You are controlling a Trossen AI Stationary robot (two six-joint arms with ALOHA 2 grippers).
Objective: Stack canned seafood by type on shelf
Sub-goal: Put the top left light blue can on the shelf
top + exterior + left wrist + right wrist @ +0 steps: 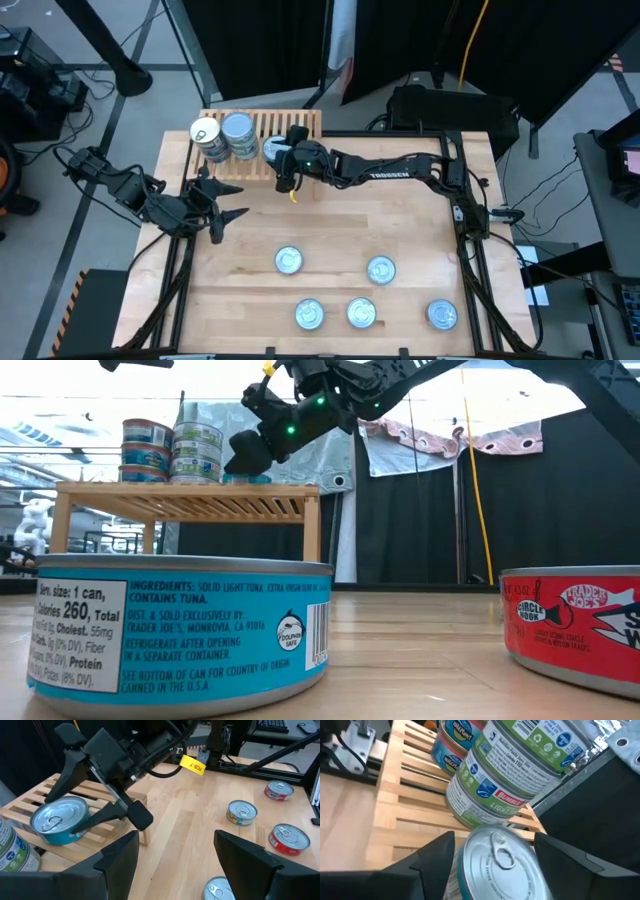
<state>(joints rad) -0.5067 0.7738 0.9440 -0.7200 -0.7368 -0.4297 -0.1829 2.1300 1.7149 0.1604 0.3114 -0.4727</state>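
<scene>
five tins wait on near tabletop, well apart from shelf. left gripper idle by shelf's near-left corner, claw spread, empty. right gripper over slatted shelf, fingers splayed either side of blue-sided tuna tin sitting on slats; looks just released. judgement: lift straight up, don't nudge tin or green-label stack beside it; farther stack beyond.
</scene>
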